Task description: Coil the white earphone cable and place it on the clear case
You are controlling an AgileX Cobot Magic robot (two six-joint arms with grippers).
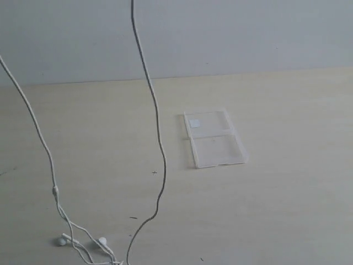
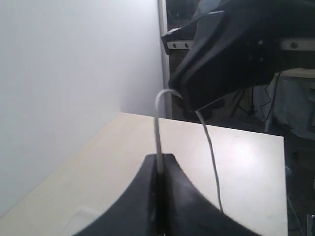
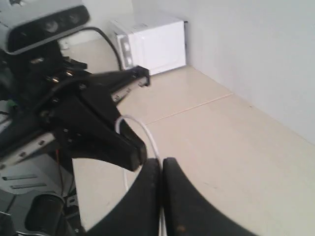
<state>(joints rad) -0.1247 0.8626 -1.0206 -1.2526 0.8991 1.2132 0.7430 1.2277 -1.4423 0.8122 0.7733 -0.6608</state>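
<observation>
The white earphone cable (image 1: 157,127) hangs in two long strands from above the exterior view, which shows neither gripper. Its two earbuds (image 1: 102,241) lie on the table at the front left, and the inline remote (image 1: 55,191) sits on the left strand. My left gripper (image 2: 158,158) is shut on the cable (image 2: 157,132). My right gripper (image 3: 161,162) is shut on the cable (image 3: 152,142) too. A short arc of wire joins them, and they are held close together, tip to tip. The clear case (image 1: 214,138) lies open and flat right of centre, with a white sticker (image 1: 194,122) on its far panel.
The pale table (image 1: 287,210) ends at a grey wall (image 1: 220,33) behind. The right wrist view shows a white box-shaped appliance (image 3: 150,42) on the far end of the table, and the camera mast with dark arm parts (image 3: 44,24).
</observation>
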